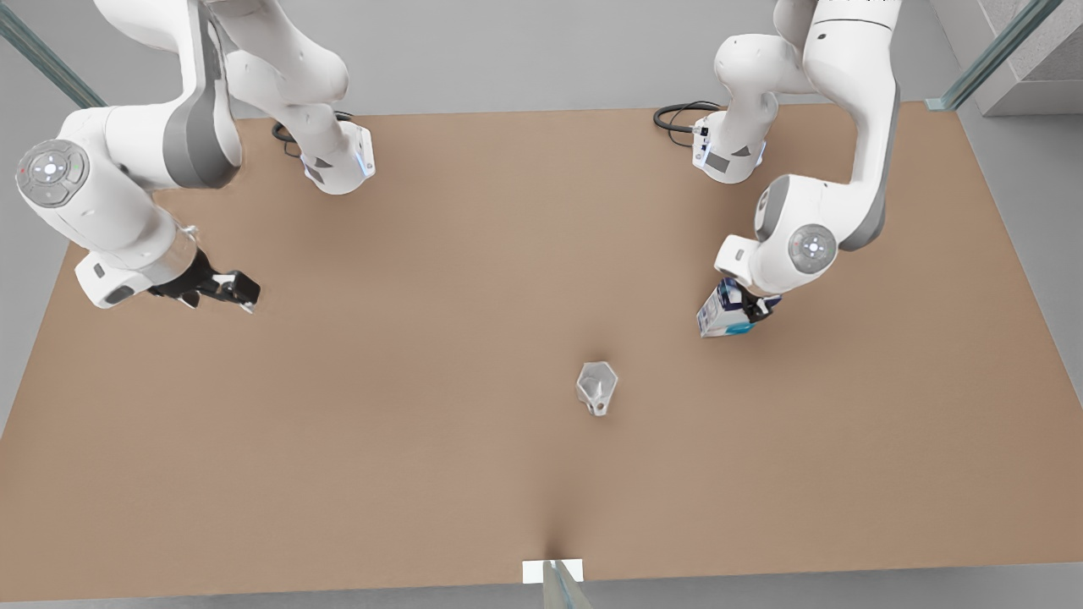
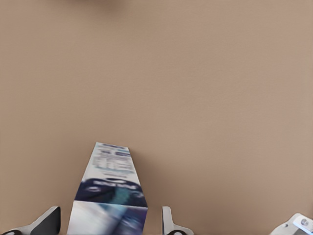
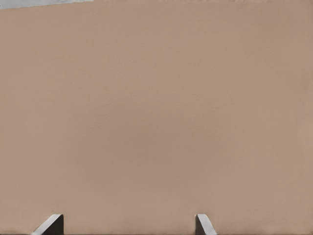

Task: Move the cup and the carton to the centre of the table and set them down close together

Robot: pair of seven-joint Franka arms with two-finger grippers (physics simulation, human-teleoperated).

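The left gripper [image 1: 743,311] is at the front view's right and has the carton [image 1: 719,315] between its fingers. In the left wrist view the carton [image 2: 110,196] sits between the two fingertips [image 2: 168,223], but it lies against one side, with a clear gap to the other finger. The grip therefore looks loose or one-sided; I cannot tell whether both pads bear on it. In the front view the carton hangs tilted, with its dark blue band toward the gripper.

The cup [image 1: 597,387] stands on the table [image 1: 338,440], near the carton and toward the camera-side edge, roughly mid-table. Nothing is touching it.

The right gripper [image 1: 233,292] waits well apart from the cup, at the front view's left. Its fingers [image 3: 51,224] are spread wide over bare tabletop and hold nothing.

The main risks, as I judge them:
- The carton could slip or swivel in the fingers during the carry, because it is held off-centre and at a tilt.
- A tilted carton set down on an edge could topple once released.
- Brought in close beside the cup, the carton or the arm could knock the light cup over or push it away from the centre.
- If the right arm reaches for the cup at the same time, the two arms could crowd each other.
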